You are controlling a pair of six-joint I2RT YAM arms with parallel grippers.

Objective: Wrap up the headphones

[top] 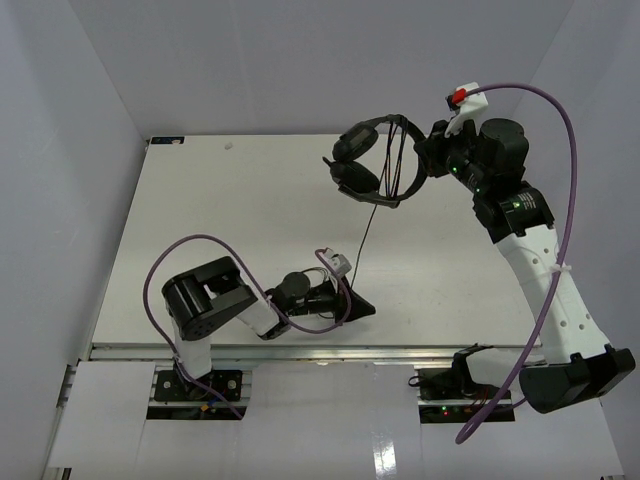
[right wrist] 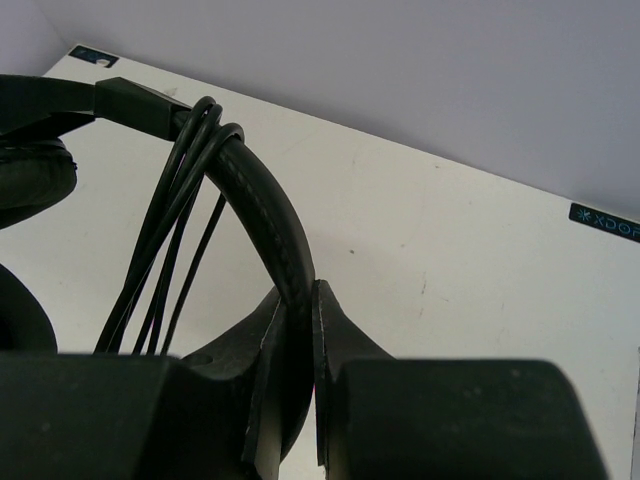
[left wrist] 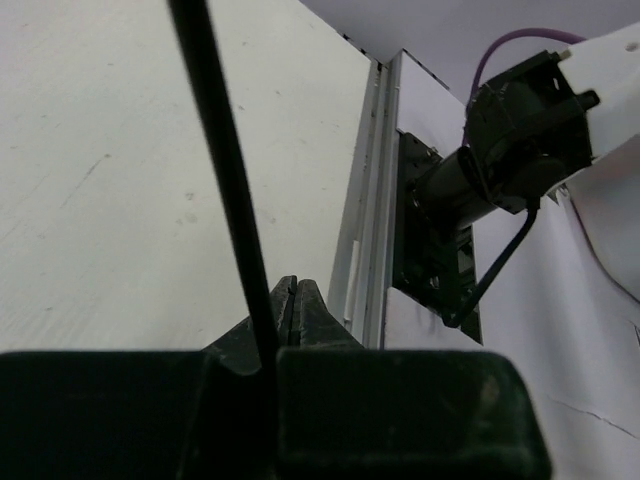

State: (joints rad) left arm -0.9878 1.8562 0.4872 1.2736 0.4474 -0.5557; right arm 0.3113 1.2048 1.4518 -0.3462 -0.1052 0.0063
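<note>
The black headphones hang in the air over the back right of the table, earcups to the left. My right gripper is shut on the arched headband, which passes between its fingertips. Several turns of the thin black cord lie around the headband beside the jaws. From there the cord runs straight down to my left gripper, low near the table's front edge. The left gripper is shut; the taut cord crosses its left finger and vanishes at the finger roots. The plugs are hidden.
The table's metal front rail lies just in front of the left gripper and also shows in the left wrist view. The right arm's base stands beyond it. Purple arm cables loop by both arms. Pale walls enclose the table.
</note>
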